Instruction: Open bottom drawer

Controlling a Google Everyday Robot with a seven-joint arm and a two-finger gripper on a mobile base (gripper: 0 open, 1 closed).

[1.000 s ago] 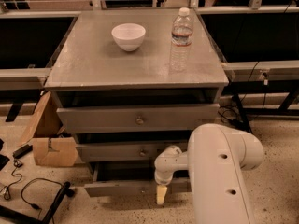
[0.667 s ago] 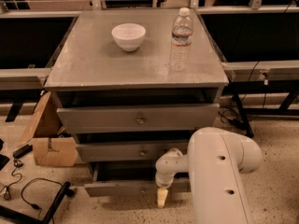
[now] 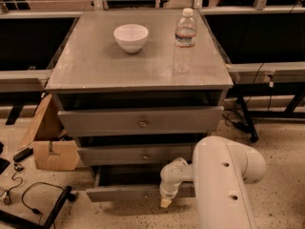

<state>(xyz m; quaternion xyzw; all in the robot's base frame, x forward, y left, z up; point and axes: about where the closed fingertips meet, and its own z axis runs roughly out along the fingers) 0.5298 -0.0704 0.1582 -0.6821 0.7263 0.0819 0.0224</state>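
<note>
In the camera view, the bottom drawer is sitting lowest in the grey cabinet, under the middle drawer and the top drawer. It is standing part-way out, its slim front panel jutting past the two fronts above and a dark gap showing behind it. Its long axis is running left to right, and its front is facing the camera.

The gripper is hanging tip-down against the right part of that front panel. Whether it is open or closed cannot be told. The white arm is filling the floor room to the right. Speckled floor is lying open just before the drawer's front edge. To the left, a cardboard box and a black cable are crowding the corner.

A white bowl and a water bottle are standing on the cabinet top, apart from each other.
</note>
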